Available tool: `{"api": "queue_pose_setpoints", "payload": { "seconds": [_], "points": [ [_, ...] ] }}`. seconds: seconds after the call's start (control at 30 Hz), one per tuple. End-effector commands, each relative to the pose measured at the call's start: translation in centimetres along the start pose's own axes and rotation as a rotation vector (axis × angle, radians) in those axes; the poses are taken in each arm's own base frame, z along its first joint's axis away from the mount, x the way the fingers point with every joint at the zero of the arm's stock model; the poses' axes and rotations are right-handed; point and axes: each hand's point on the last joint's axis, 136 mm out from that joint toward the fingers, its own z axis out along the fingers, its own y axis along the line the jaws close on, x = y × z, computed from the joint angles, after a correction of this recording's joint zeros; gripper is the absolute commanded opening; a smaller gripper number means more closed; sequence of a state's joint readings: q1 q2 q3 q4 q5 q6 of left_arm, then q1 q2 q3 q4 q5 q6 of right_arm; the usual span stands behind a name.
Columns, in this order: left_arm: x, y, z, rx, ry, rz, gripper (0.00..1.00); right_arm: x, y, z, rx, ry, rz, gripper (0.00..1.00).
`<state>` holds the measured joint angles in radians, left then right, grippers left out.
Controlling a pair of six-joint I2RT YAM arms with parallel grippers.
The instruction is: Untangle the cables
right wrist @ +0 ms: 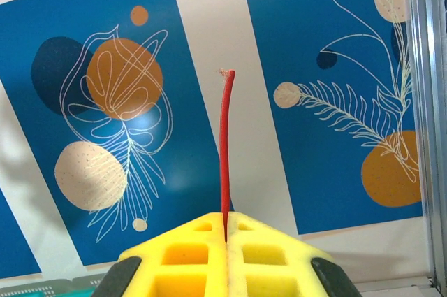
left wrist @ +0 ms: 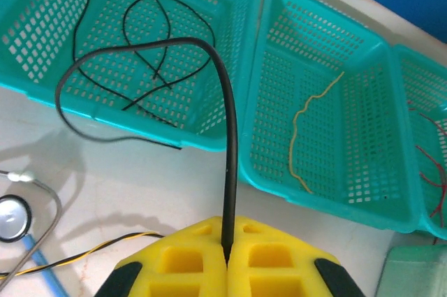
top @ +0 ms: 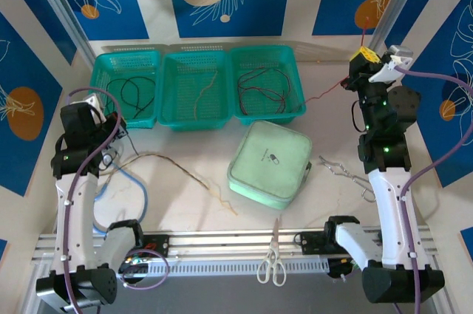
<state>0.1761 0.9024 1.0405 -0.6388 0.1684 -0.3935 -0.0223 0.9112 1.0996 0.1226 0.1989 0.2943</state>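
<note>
Top view: three teal baskets (top: 196, 122) at the back of the surface. Red cable (top: 325, 92) runs from the right basket (top: 266, 49) up to the right fingers (top: 367, 57). Tan cable (top: 188, 172) lies on the surface.
Left wrist: left fingers (left wrist: 227, 244) pinched together on a black cable (left wrist: 229, 136), which arches over, its free end in front of the left basket (left wrist: 28, 87).
Right wrist: right fingers (right wrist: 225, 223) pinched together on the red cable (right wrist: 225, 143), its end upright.

White-and-black arms (top: 388, 196), purple cords (top: 412, 218) — yellow hands (left wrist: 227, 251)
</note>
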Motion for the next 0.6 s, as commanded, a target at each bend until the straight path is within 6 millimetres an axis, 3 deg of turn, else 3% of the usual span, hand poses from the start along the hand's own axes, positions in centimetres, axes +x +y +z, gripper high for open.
{"api": "queue_pose_setpoints", "payload": {
  "seconds": [0.0, 0.13, 0.27, 0.57],
  "points": [
    [-0.8, -1.1, -0.4, 0.065, -0.031, -0.022, 0.0, -1.8, 0.3, -0.2, -0.007, -0.041, -0.023, 0.0],
    [-1.1, -1.5, -0.8, 0.08, -0.038, -0.014, 0.0, -2.1, 1.9, 0.7, -0.098, -0.028, -0.004, 0.0],
    [-2.1, -3.3, -1.7, 0.163, -0.065, -0.008, 0.0, -3.2, 4.8, 1.8, -0.241, -0.027, 0.046, 0.0],
    [-2.7, -5.0, -3.1, 0.241, -0.077, -0.011, 0.0, -5.5, 10.6, 5.8, -0.431, -0.064, 0.098, 0.0]
  ]
}}
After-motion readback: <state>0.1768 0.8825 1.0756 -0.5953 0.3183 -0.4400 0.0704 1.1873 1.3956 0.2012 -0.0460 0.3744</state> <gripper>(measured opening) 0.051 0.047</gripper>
